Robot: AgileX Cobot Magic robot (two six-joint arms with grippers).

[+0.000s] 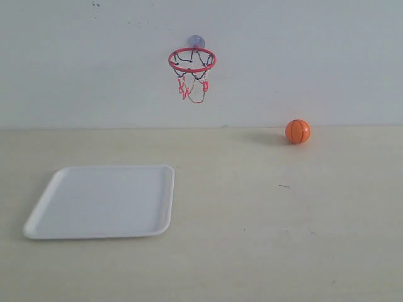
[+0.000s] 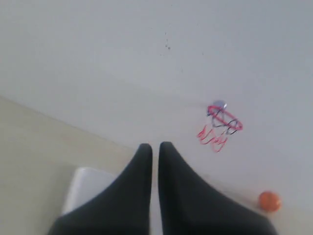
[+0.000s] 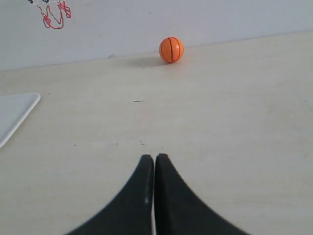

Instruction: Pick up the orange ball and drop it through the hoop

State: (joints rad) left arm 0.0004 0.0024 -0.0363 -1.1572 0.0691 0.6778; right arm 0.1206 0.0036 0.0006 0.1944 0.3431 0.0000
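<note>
Right gripper [image 3: 154,157] has its two black fingers pressed together at the tips and pinches nothing; it hangs low over the pale table [image 1: 264,220], pointed toward the back wall [image 1: 315,56]. The left gripper [image 2: 154,145] is likewise closed and empty, with only a thin slit between its dark fingers. A corner of the white tray [image 1: 107,201] shows just behind them.

The orange ball [image 1: 298,131] rests on the table right at the foot of the wall, on the right side of the exterior view. It is well apart from both grippers and from the tray. Its only markings are black seam lines; its shadow falls to the left on the tabletop.

The hoop [image 1: 191,69] is fixed to the wall, up and to the left of the ball and well above the table. Its red ring juts out level from a grey suction cup [image 1: 196,41]. A net [image 1: 194,88] of black and red strings hangs below the ring, loose and a little lopsided.

The tray lies flat on the left part of the table, nearer the camera than the ball, with rounded corners and a low raised rim. A small dark speck [image 1: 284,185] sits on the table between the right gripper and the ball.
</note>
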